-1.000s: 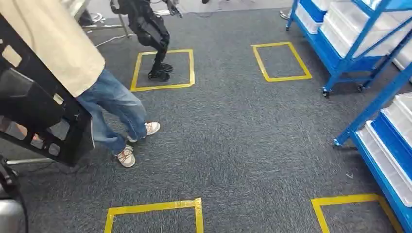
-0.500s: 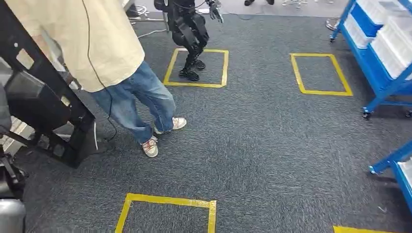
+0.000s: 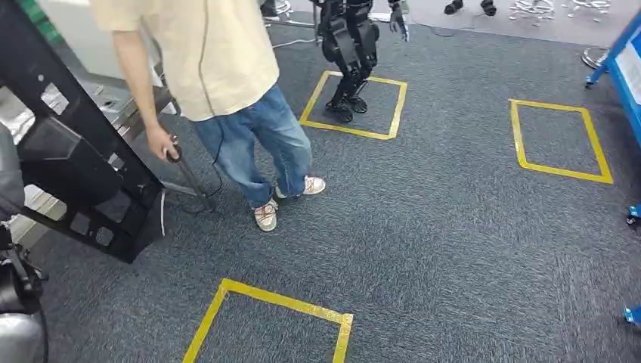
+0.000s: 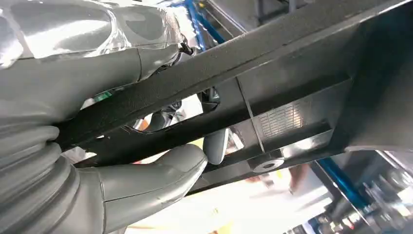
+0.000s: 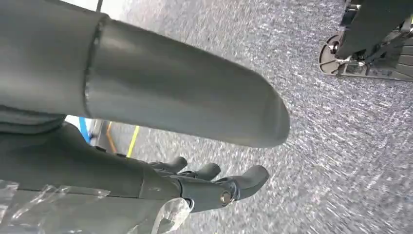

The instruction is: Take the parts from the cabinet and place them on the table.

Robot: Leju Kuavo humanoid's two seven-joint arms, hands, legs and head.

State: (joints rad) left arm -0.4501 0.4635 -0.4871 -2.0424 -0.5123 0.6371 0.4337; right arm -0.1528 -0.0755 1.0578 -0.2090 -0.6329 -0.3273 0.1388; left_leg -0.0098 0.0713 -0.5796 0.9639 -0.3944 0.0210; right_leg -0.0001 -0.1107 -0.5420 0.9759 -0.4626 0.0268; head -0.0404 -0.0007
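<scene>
My left hand (image 4: pixel 146 170) was clamped on the black panel part (image 3: pixel 68 166), which sat at the left of the head view. My right hand (image 5: pixel 195 185) hung empty, fingers loosely apart, above the grey carpet (image 3: pixel 453 249).

One large black part (image 3: pixel 72 162) shows at nine o'clock in the head view, gripped by the left hand (image 4: pixel 146 170) in the left wrist view. Three yellow tape squares lie on the grey carpet: one (image 3: pixel 354 104) at twelve o'clock, one (image 3: pixel 558 141) at two o'clock, one (image 3: pixel 272 325) at six o'clock. One person (image 3: pixel 227 83) stands at eleven o'clock. One other black robot (image 3: pixel 349 45) stands at twelve o'clock. One empty right hand (image 5: pixel 204 185), fingers apart.
</scene>
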